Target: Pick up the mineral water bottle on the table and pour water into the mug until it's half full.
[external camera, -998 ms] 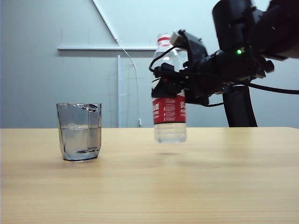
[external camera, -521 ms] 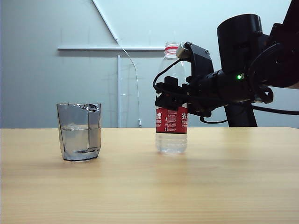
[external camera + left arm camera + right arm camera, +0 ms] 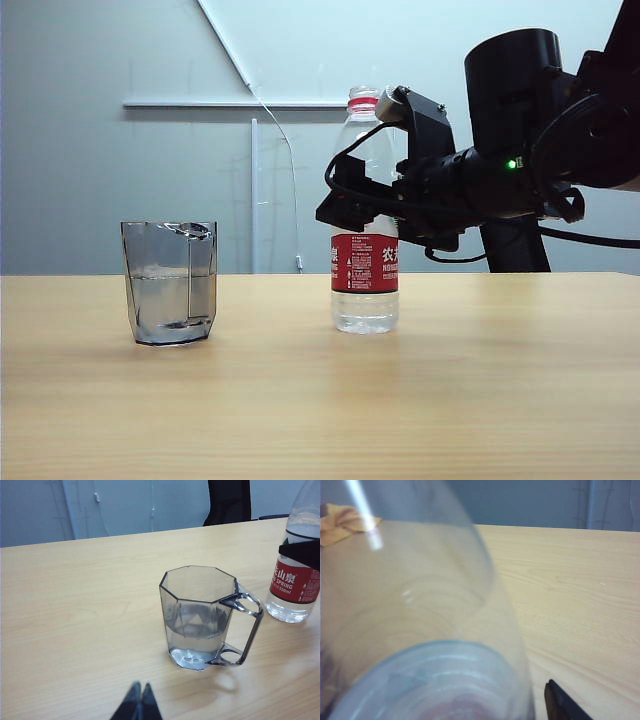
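Pale wood-grain worktop carries both of your task items: the mineral water bottle stands upright on its base near the middle of the exterior view, and the smoky-grey faceted mug sits well apart from it on the left. Water fills the mug to roughly half its height, and a little shows at the bottom of the bottle, below the red-and-white label. Your right pincer is level with the bottle's clear upper body, above the label, its black fingers spread around the plastic rather than pressed against it; the bottle bears its own weight on the worktop. From the right wrist camera the bottle's wall fills most of the picture, with one dark fingertip standing clear beside it. Your left pincer is held well above the worktop, back from the mug, its two dark tips together, holding nothing. The mug's handle points toward the bottle.
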